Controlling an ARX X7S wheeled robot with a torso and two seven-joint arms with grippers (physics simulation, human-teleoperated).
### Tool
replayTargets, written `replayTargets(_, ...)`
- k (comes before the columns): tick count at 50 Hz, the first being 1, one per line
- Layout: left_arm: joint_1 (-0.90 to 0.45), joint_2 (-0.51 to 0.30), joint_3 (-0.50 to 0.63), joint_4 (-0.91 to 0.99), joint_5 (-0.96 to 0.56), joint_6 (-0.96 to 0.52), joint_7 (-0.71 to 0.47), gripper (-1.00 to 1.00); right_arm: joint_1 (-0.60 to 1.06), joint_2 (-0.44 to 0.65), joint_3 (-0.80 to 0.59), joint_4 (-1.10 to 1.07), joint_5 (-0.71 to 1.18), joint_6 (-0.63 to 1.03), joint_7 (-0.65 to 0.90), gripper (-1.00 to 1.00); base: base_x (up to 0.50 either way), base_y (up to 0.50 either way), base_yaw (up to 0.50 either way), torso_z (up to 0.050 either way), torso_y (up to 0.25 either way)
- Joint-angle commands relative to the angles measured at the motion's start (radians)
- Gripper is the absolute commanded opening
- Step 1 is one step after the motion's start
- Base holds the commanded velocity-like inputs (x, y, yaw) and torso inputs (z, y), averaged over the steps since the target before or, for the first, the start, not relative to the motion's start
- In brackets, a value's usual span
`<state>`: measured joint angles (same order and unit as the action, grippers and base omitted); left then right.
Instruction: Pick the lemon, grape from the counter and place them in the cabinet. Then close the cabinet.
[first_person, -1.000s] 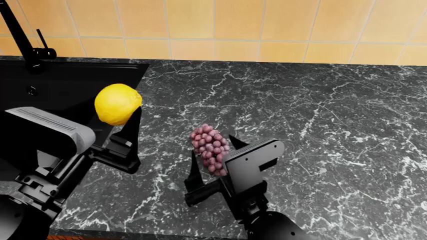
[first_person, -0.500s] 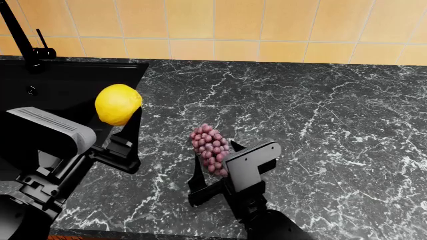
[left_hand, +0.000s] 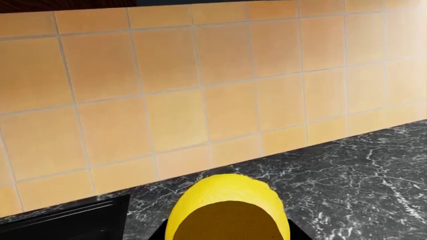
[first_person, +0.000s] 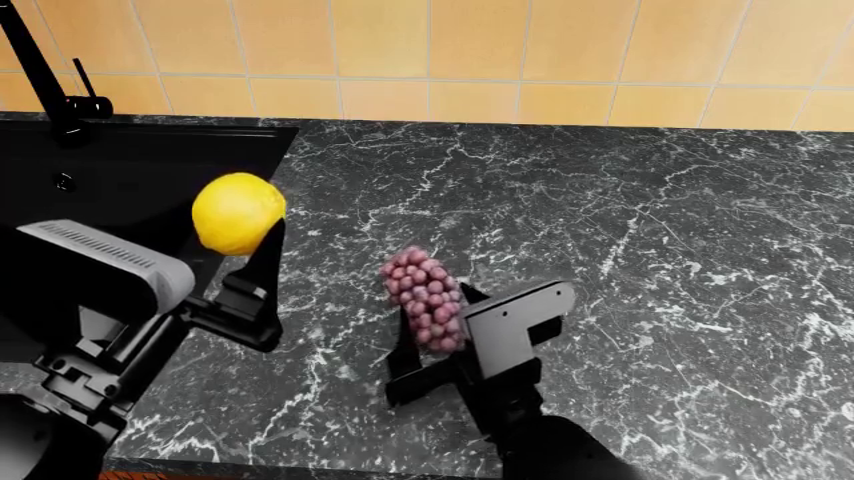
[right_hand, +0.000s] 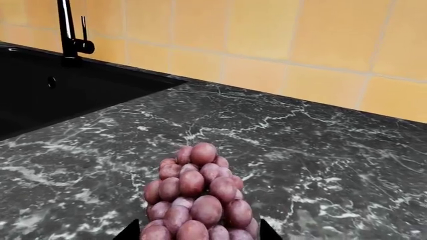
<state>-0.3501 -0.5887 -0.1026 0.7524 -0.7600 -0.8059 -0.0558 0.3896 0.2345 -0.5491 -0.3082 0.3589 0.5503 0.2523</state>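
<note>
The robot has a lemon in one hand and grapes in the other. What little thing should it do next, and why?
Probably lift the grape off the counter and start turning toward the cabinet, which no view shows. The left hand is shut on the lemon and the right hand is shut on the grape, but only the lemon is up off the counter, so the grape remains to be lifted.

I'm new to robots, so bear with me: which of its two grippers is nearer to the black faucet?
Left. The left gripper, holding the lemon, sits beside the sink, closer to the faucet. The right gripper, holding the grape bunch, is farther out over the counter.
</note>
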Motion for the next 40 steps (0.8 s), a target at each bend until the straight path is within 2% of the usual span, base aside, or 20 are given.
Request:
replayTargets(1,0.014,0.002,-0.003,0.001,-0.004,0.017,-0.012,-1.00,0.011,0.034,0.051,-0.098,0.019,0.048,0.019,-1.00,0.00,0.00,0.00,0.000,0.000)
replayTargets(20,0.013,0.001,-0.015,0.012,0.008,0.030,-0.039,-1.00,0.036,0.143,0.266,-0.384,0.161,0.176,0.082,-1.00,0.00,0.00,0.00,0.000,0.001)
replayTargets(40,-0.099,-0.036,0.069,0.013,0.030,-0.051,-0.069,-1.00,0.146,0.286,0.474,-0.561,0.369,0.392,0.133,-1.00,0.00,0.01,0.00,0.000,0.001)
